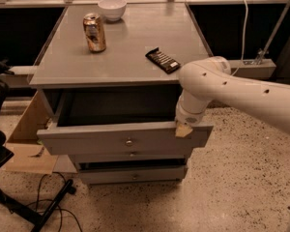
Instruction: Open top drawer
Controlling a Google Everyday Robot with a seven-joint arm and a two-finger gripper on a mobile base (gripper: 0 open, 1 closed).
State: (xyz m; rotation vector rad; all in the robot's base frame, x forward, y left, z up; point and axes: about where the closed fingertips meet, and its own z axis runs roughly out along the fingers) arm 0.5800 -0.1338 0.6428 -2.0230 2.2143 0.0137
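Top drawer (101, 138) sits pulled well out from under the cabinet top (135, 52), interior showing. Gripper (183, 129) is at the front panel's upper edge, right end; can't tell whether it's clamped or released. Pull step looks nearly done. Next move: release and back away without nudging the panel.

Cabinet top (135, 42): grey, flat, carries three items.
Can (94, 32): gold-brown drink can, upright, rear left.
Bowl (111, 7): white, just behind the can, near the back edge.
Snack bar (163, 60): dark wrapper, lying flat at an angle, front right.
Lower drawers (132, 154): two, grey, small knobs, dark gap between them.
Cardboard (26, 129): left of the cabinet, on the floor.
Cables (48, 202): black, on the speckled floor (232, 187).
Gripper (183, 129): front right of the cabinet, below its top.
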